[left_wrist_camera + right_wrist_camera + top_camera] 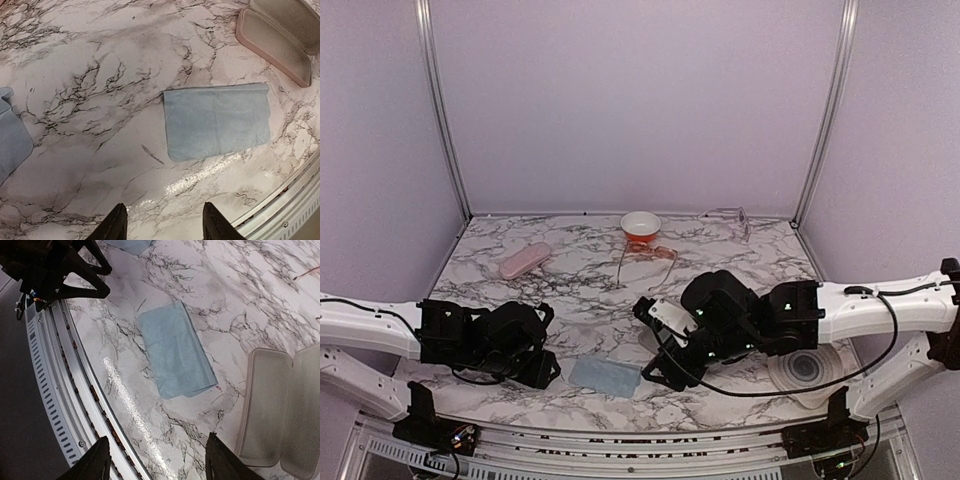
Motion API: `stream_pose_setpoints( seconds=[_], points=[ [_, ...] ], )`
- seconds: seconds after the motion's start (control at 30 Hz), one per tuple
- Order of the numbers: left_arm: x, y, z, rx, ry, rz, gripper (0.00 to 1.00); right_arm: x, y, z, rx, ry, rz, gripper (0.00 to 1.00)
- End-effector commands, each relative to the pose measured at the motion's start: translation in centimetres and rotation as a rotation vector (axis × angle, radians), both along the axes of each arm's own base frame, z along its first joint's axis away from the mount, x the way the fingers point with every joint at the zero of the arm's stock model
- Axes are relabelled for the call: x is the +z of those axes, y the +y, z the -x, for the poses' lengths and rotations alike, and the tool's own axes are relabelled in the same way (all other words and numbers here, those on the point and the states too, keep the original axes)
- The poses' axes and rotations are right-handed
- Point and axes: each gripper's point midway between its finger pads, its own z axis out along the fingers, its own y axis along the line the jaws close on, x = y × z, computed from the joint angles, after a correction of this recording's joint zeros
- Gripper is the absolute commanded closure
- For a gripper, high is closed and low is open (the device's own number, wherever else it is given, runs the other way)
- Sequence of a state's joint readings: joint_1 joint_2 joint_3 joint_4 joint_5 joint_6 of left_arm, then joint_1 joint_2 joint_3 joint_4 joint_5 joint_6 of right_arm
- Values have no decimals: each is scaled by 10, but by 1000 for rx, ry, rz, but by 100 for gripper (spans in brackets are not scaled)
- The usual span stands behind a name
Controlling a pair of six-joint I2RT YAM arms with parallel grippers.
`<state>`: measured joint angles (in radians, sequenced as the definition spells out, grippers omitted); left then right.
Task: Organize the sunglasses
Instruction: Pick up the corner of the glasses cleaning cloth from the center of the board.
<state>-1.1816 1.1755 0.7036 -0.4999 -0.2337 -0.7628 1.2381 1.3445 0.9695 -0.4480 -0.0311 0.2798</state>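
Note:
The orange-brown tinted sunglasses (647, 256) lie on the marble just in front of a small bowl (640, 225). At the back right edge sits the pale, nearly clear pair (731, 215). My left gripper (548, 372) (162, 212) hangs low at the front left, open and empty, its fingers pointing at a light blue cloth (216, 120) (605, 375). On the cloth's other side my right gripper (655, 372) (157, 445) is open with nothing between its fingers. An opened pink case (280, 405) (277, 37) lies beside it.
A closed pink case (523, 260) rests at the back left. A second blue cloth (11, 137) (127, 244) lies under the left arm. A white round disc (807, 368) sits at the front right. The table's metal front rail (60, 370) runs close to both grippers.

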Motion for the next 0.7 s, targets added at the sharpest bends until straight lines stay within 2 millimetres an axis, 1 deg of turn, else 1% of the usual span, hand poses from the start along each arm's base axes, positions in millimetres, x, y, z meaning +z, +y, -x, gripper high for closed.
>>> stream_pose_setpoints(
  seconds=[0.0, 0.1, 0.2, 0.37, 0.43, 0.5, 0.6, 0.67],
  points=[
    [-12, 25, -1, 59, -8, -26, 49, 1, 23, 2, 68, -49, 31, 38],
    [-23, 33, 0, 73, 16, -20, 50, -9, 33, 2, 97, -44, 69, 39],
    [-29, 37, -1, 81, 33, -19, 52, -20, 39, 1, 115, -51, 112, 41],
    [-35, 34, -1, 67, 55, -10, 53, -43, 38, -7, 107, -67, 212, 42],
    [-36, 30, 0, 51, 66, -7, 53, -52, 39, -8, 109, -66, 241, 43],
    [-37, 20, 1, 20, 77, 8, 53, -58, 40, -9, 108, -65, 253, 43],
    [-37, 5, -1, -11, 89, 27, 53, -64, 40, -11, 108, -72, 265, 43],
    [-38, -4, -5, -25, 90, 17, 55, -68, 36, -14, 95, -82, 285, 43]
  ],
)
